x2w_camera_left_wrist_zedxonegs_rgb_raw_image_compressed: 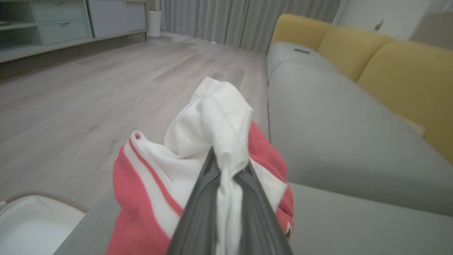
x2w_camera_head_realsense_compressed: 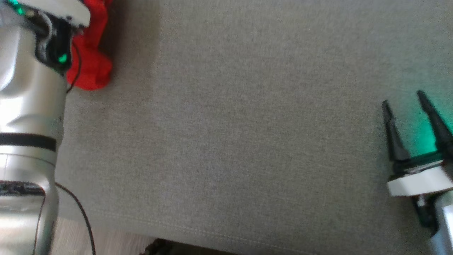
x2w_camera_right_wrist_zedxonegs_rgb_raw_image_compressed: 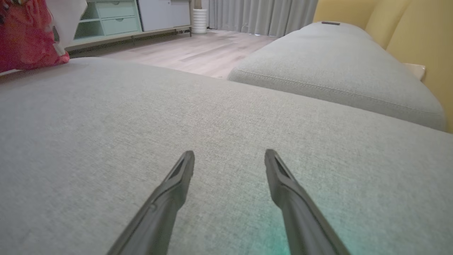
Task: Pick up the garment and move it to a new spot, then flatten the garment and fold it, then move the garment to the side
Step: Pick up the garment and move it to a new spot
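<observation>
The left gripper (x2w_camera_left_wrist_zedxonegs_rgb_raw_image_compressed: 228, 165) is clamped on a white fold of the red-and-white garment (x2w_camera_left_wrist_zedxonegs_rgb_raw_image_compressed: 148, 177), which is bunched at the head view's upper left by the grey sofa cushion (x2w_camera_head_realsense_compressed: 247, 134). The right gripper (x2w_camera_head_realsense_compressed: 403, 100), at the lower right, has its fingers spread and holds nothing.

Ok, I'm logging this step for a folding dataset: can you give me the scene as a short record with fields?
garment: red and white cloth garment, bunched up, not flattened or folded
left gripper: left gripper shut on the garment's white part
right gripper: right gripper open, holding nothing, over the grey fabric sofa cushion
surroundings: yellow back cushions, pale wooden floor
stage: garment gripped, flattening not yet done
</observation>
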